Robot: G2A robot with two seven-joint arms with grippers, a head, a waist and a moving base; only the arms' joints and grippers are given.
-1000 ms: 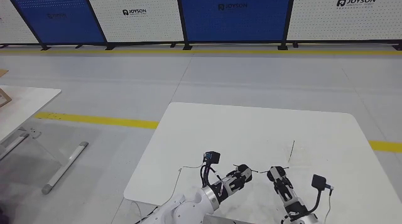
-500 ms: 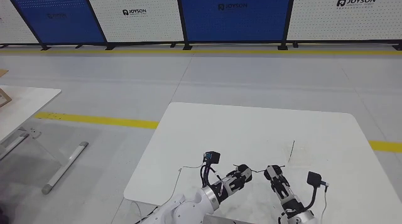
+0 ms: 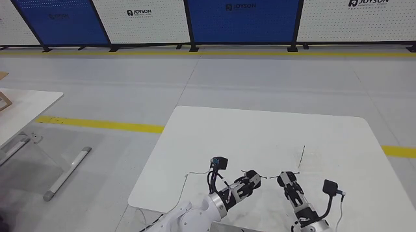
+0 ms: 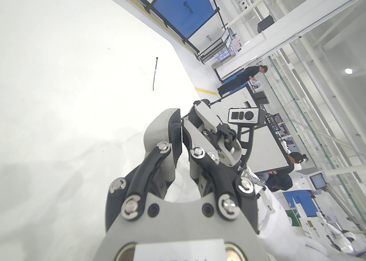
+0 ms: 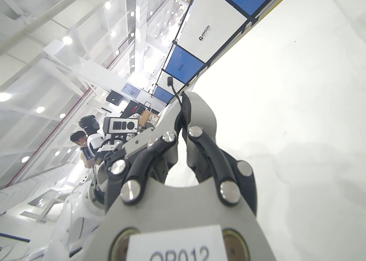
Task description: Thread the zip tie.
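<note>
Looking down from the top view, I am seeing a white table (image 3: pixel 214 134) with both arms lying low at its near edge. The left gripper (image 3: pixel 253 178) and the right gripper (image 3: pixel 283 178) are pointing away from the robot, close beside each other but apart. A thin dark loose tie (image 3: pixel 302 157) is lying flat on the table a little beyond the right gripper, and neither gripper is touching it.

Turning to the left wrist view, I am finding the left gripper's fingers drawn almost together, with just a thin slit between the pads. A thin black zip tie is pinched there. The right gripper is sitting just beyond its tips, and the loose tie is resting farther off on bare tabletop.

Moving to the right wrist view, I am seeing the right gripper's fingers clamped on a black zip tie (image 5: pixel 170 81). Its short end, with the square head, is sticking out past the fingertips into the air.

Judging progress, I am reading this as the early part. Two ties are up off the table and held, but no tail is passing through the head and no loop is showing, so the threading itself is left to do.
</note>
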